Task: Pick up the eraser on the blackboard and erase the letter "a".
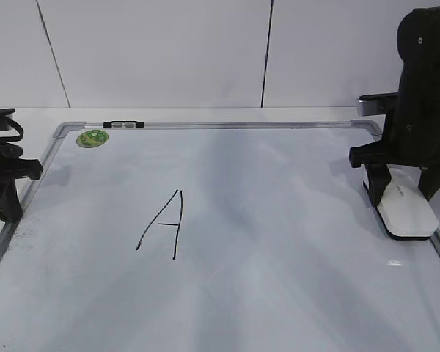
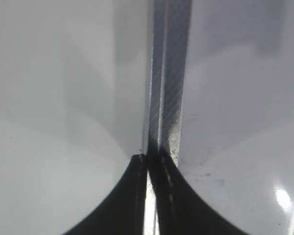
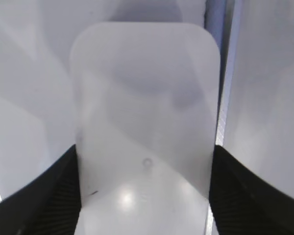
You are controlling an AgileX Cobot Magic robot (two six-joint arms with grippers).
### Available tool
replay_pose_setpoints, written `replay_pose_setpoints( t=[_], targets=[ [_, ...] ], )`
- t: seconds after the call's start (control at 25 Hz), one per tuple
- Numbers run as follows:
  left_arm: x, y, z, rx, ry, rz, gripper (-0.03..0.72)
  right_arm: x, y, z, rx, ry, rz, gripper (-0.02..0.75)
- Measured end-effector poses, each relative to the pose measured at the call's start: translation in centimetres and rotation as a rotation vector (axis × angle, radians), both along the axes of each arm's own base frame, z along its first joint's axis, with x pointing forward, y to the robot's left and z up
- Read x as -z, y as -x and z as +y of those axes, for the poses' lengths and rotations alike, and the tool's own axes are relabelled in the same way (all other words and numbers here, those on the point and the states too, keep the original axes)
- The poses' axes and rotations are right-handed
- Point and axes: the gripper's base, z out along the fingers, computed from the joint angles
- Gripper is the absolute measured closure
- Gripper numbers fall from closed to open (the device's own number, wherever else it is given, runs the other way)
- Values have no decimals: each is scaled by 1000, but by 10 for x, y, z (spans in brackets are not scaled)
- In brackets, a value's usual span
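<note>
Right wrist view is showing me the eraser [image 3: 144,127] lying flat on the blackboard [image 1: 279,220] by its right frame, my right gripper [image 3: 144,196] straddling it, jaws spread and seemingly touching its sides, though I'm unsure they're gripping. Left gripper [image 2: 148,169] is sitting clenched, empty. I'm picking up; next I'm squeezing, lifting, heading for the letter [image 1: 163,224]

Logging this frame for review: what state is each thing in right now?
Eraser: flat on the whiteboard, between the right gripper's fingers.
Right gripper: astride the eraser, fingers at its sides.
Left gripper: shut, empty, over the board's left frame.
Whiteboard: lying flat.
Letter: a capital "A", unerased.
Magnet: on the board's far left corner.
</note>
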Motion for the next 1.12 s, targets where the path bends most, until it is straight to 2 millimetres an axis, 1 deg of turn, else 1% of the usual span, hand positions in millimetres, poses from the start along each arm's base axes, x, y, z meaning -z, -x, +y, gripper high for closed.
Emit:
replay_pose_setpoints(
  t=[0.56, 0.8, 1.12],
  targets=[
    [0, 0, 0, 1, 0, 0, 674, 0, -1, 0, 0, -1, -15, 188],
    [0, 0, 0, 0, 1, 0, 674, 5, -3, 0, -1, 0, -6, 188],
    [0, 0, 0, 0, 1, 0, 674, 5, -3, 0, -1, 4, -8, 188]
  ],
)
